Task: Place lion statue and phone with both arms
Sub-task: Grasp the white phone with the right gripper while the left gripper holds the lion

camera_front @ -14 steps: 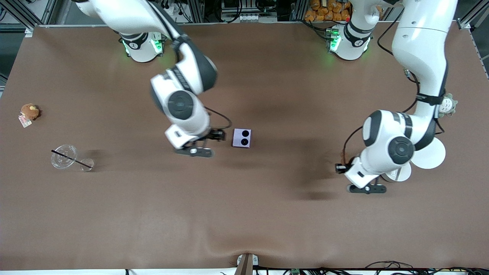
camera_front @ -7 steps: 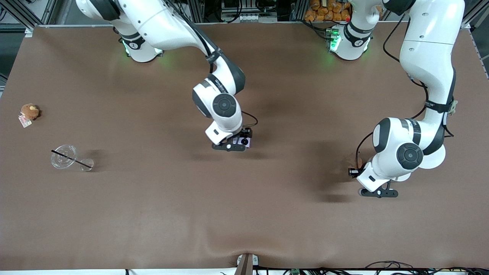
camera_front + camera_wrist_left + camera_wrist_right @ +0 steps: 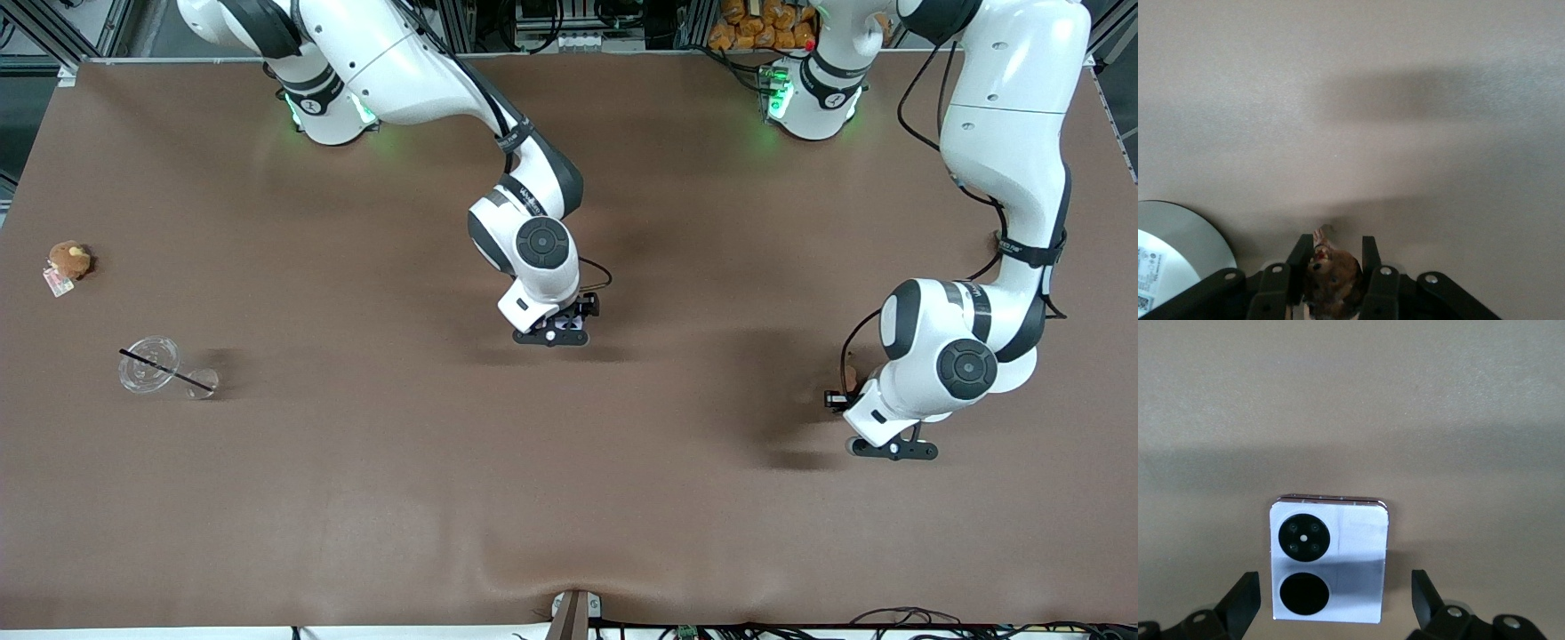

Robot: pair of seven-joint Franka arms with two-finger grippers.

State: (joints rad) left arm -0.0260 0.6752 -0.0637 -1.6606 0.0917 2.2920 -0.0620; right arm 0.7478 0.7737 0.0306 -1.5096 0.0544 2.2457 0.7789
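Observation:
The phone point(image 3: 1331, 560), pale lavender with two black circles, lies flat on the brown table at its middle. My right gripper point(image 3: 1333, 587) is open low over it, one finger at each side, not touching. In the front view the right gripper point(image 3: 576, 313) covers nearly all of the phone. My left gripper point(image 3: 1335, 243) is shut on the reddish-brown lion statue point(image 3: 1331, 277). It holds the statue low over the table toward the left arm's end. The left gripper point(image 3: 840, 396) and a bit of the lion statue point(image 3: 849, 373) also show in the front view.
A round brown plush toy with a tag point(image 3: 69, 260) and a clear cup with a black straw point(image 3: 151, 364) lie toward the right arm's end. A white disc point(image 3: 1171, 257) lies on the table beside the left gripper.
My right arm has swung toward the left arm's end and now sits over the phone. My left arm has shifted a little toward its own end with the lion statue.

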